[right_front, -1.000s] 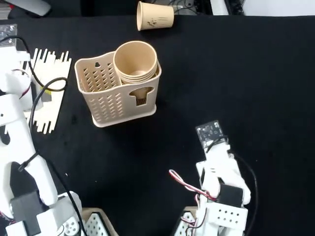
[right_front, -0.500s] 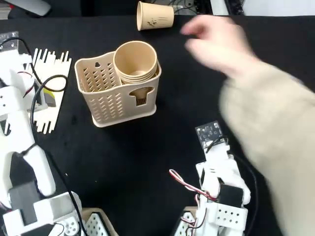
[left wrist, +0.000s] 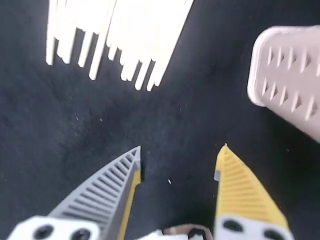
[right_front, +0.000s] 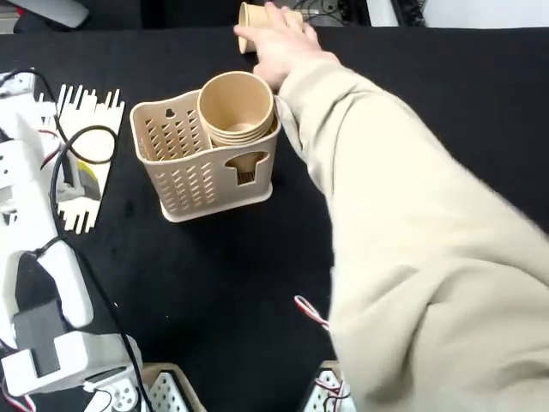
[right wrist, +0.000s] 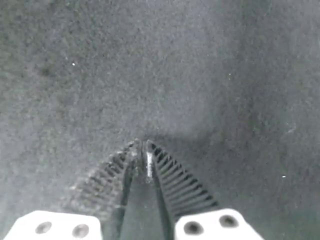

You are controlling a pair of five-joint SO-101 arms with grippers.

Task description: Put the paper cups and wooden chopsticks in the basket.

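Note:
A beige basket (right_front: pixel 202 167) stands on the black cloth with a stack of paper cups (right_front: pixel 236 107) in its right compartment. Another paper cup (right_front: pixel 251 17) lies on its side at the far edge, and a person's hand (right_front: pixel 279 47) rests on it. Wooden chopsticks (right_front: pixel 90 163) lie spread left of the basket, partly under the left arm (right_front: pixel 21 172). In the left wrist view my left gripper (left wrist: pixel 181 149) hangs open above bare cloth, short of the chopsticks (left wrist: pixel 115 35), with the basket's corner (left wrist: pixel 290 80) off to one side. My right gripper (right wrist: pixel 141 146) is shut and holds nothing.
The person's beige sleeve (right_front: pixel 403 257) crosses the table from the front right to the back and hides the right arm. Cables (right_front: pixel 77 146) loop over the chopsticks by the left arm. Cloth in front of the basket is bare.
A person's hand came in from the right and reached back onto the lying cup; the sleeve now covers the right arm. The left arm shifted slightly.

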